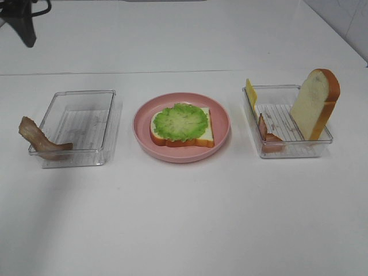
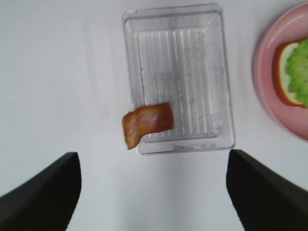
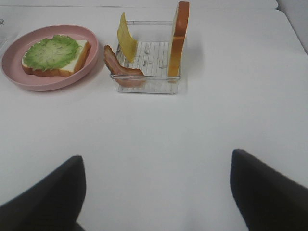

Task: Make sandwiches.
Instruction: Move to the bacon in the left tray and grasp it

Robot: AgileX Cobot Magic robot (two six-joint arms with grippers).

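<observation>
Now both jaws stand wide open and empty; bread (image 1: 208,132) with lettuce (image 1: 181,122) lies on the plate (image 1: 144,123). Bacon (image 1: 40,138) hangs over the rim of the left tray (image 1: 86,95), so a careless grasp may drop it.

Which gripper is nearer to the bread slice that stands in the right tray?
Right. The right gripper faces the bread slice across the table; the left gripper is by the left tray, beyond the pink plate.
</observation>
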